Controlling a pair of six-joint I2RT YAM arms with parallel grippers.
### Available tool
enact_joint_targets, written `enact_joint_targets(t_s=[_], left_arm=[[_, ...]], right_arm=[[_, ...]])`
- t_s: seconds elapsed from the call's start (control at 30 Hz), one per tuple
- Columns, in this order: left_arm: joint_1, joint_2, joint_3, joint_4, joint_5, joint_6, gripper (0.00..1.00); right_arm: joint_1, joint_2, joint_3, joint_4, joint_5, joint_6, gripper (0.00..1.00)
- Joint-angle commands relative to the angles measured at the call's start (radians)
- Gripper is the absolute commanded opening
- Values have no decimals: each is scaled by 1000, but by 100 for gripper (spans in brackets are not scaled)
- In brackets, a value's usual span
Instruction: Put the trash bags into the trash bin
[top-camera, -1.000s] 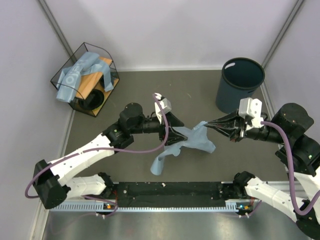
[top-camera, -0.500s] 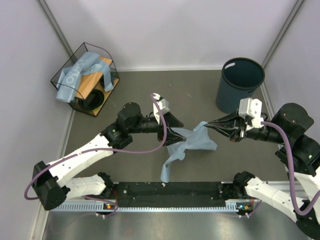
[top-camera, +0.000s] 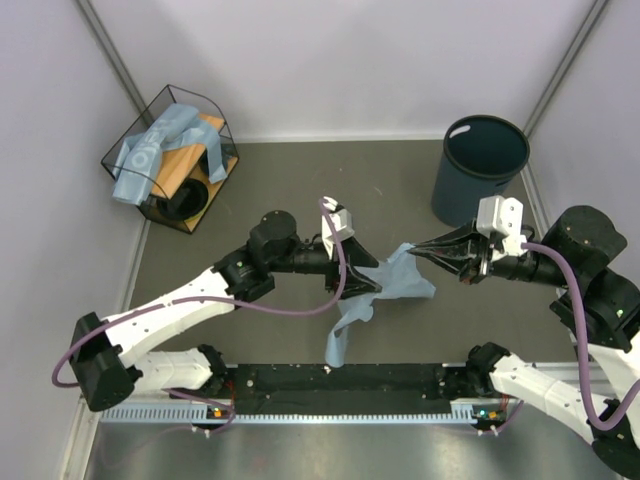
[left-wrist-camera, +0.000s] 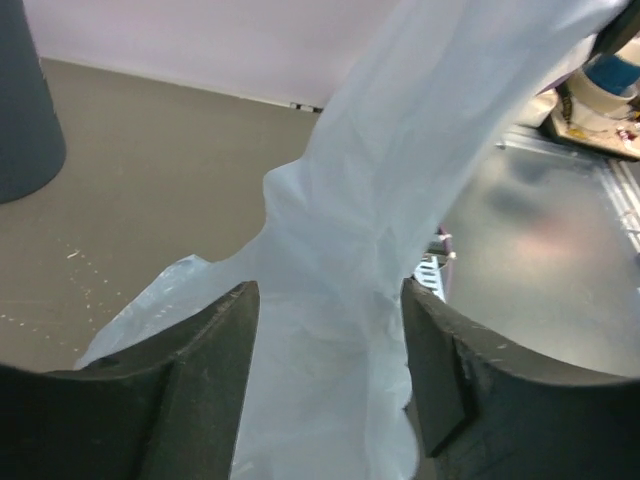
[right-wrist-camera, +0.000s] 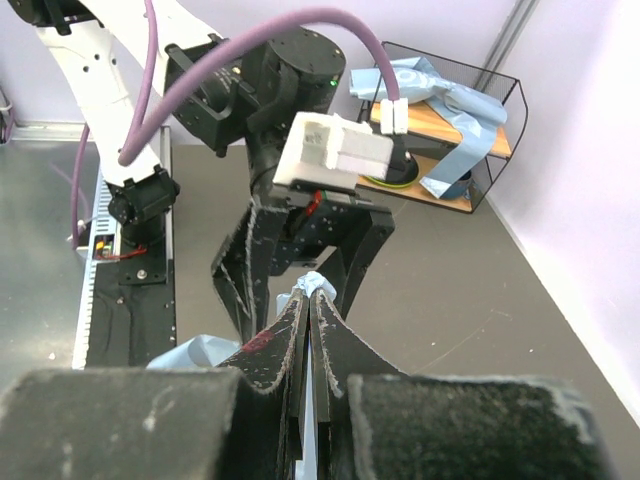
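Observation:
A light-blue trash bag (top-camera: 405, 283) hangs above the table's middle, and a crumpled tail (top-camera: 336, 345) droops toward the near edge. My right gripper (top-camera: 413, 250) is shut on the bag's top corner; in the right wrist view a small tuft of film (right-wrist-camera: 316, 284) pokes out past the gripper's (right-wrist-camera: 310, 297) closed tips. My left gripper (top-camera: 376, 285) is open, and the film (left-wrist-camera: 345, 250) runs between its two dark fingers (left-wrist-camera: 210, 370) without being pinched. The dark blue-grey trash bin (top-camera: 481, 166) stands upright at the back right. Its wall (left-wrist-camera: 22, 120) shows at the left edge of the left wrist view.
A black wire basket (top-camera: 165, 110) at the back left holds more blue bags (top-camera: 150, 148) on a wooden base. It also appears in the right wrist view (right-wrist-camera: 470, 130). White walls close in the grey table on three sides. A black rail (top-camera: 340, 380) runs along the near edge.
My left gripper has moved right, toward the right gripper, with its jaws round the bag. The bag's hanging tail has swung right and lower. The right gripper has stayed put.

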Motion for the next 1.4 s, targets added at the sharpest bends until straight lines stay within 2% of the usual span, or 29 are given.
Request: enact_joint_targets(t_s=[0.0,0.3,0.5,0.7,0.87,1.03,1.27,1.37], left_arm=[[-6,40,50,-13,-66,39,60],[-3,45,15,9,-72,9,38],[0,51,33,3,-81,9,30],[0,63,4,-26,-83,24,27],[10,78,-51,-70,-150,72,22],[17,129,-33,-138,-181,113,19],[36,124,-57,-229,-172,205,1],[92,85,-97,-269,-141,227,0]], right_arm=[[8,5,26,42,-15,2,0],[11,-3,26,42,-19,-1,0],[11,-5,29,44,-25,-1,0],[10,5,61,48,4,4,0],[11,14,89,62,17,18,0],[11,14,90,71,13,22,0],[11,8,90,76,77,21,0],[11,2,73,70,150,19,0]])
